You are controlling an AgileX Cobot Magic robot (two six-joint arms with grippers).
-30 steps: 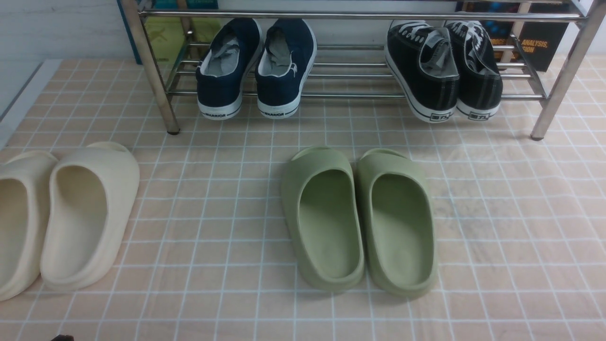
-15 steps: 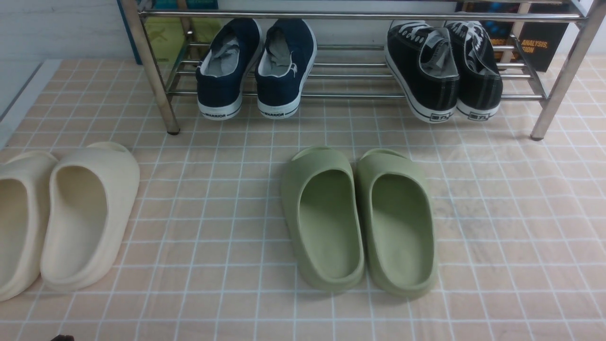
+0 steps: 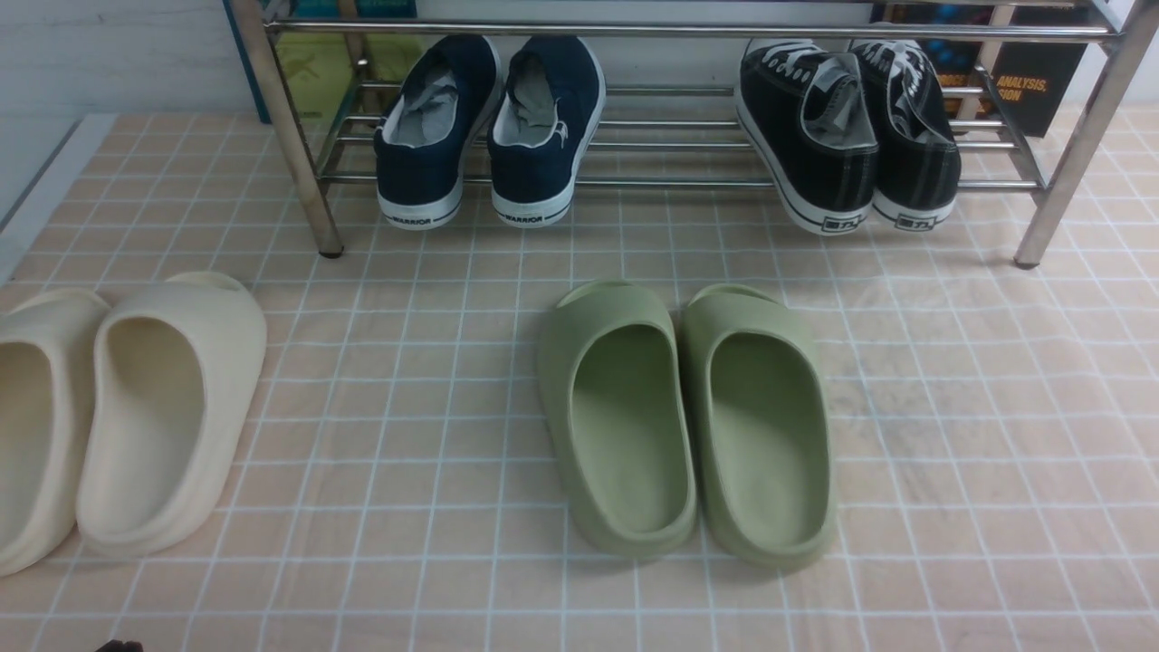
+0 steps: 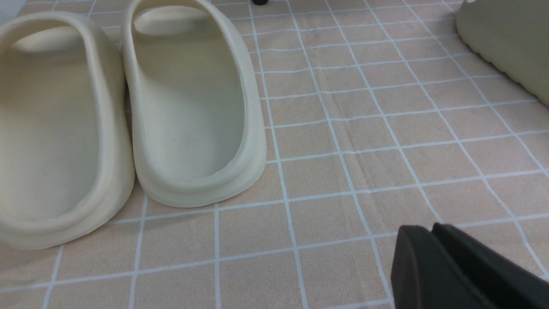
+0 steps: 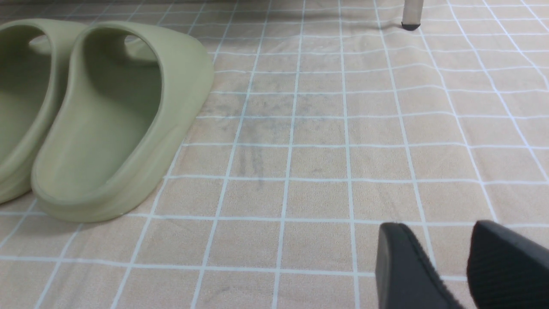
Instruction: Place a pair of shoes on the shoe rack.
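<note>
The pair of shoes, two navy slip-ons [image 3: 435, 136] [image 3: 543, 127], rests side by side on the lower bars of the chrome shoe rack [image 3: 688, 30], towards its left end, with their white heels hanging over the front bar. My left gripper [image 4: 431, 229] hovers low over the tiled mat next to the cream slides [image 4: 188, 111], its black jaws pressed together and holding nothing. Over bare mat beside the green slides [image 5: 116, 124], my right gripper [image 5: 437, 231] is open, with only floor showing between its fingers. Both grippers are far from the rack.
Black lace-up sneakers [image 3: 842, 136] sit at the rack's right end. Two olive-green slides [image 3: 688, 417] lie mid-mat, and two cream slides [image 3: 163, 407] lie at the left. Rack legs [image 3: 303, 163] [image 3: 1077, 145] stand on the mat. Boxes stand behind the rack.
</note>
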